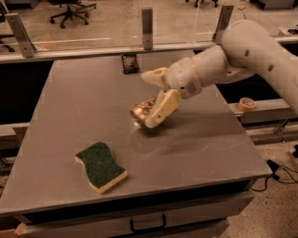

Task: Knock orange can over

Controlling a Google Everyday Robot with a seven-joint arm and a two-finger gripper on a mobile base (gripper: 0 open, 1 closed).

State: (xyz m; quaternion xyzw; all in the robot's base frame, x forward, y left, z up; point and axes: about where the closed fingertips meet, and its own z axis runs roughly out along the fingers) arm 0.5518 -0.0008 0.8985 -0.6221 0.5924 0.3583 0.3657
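Bench (70, 102) top is flat grey, with a drawer under its front edge. Near its middle the orange can (141, 111) is tipped far off upright, low against the surface. The gripper (147, 100) hangs over it, spread wide and holding nothing; its lower finger (163, 108) touches the can's right side. A green sponge (100, 166) sits front left, a dark packet (130, 63) by the far edge. Beyond stands an office chair (70, 9)
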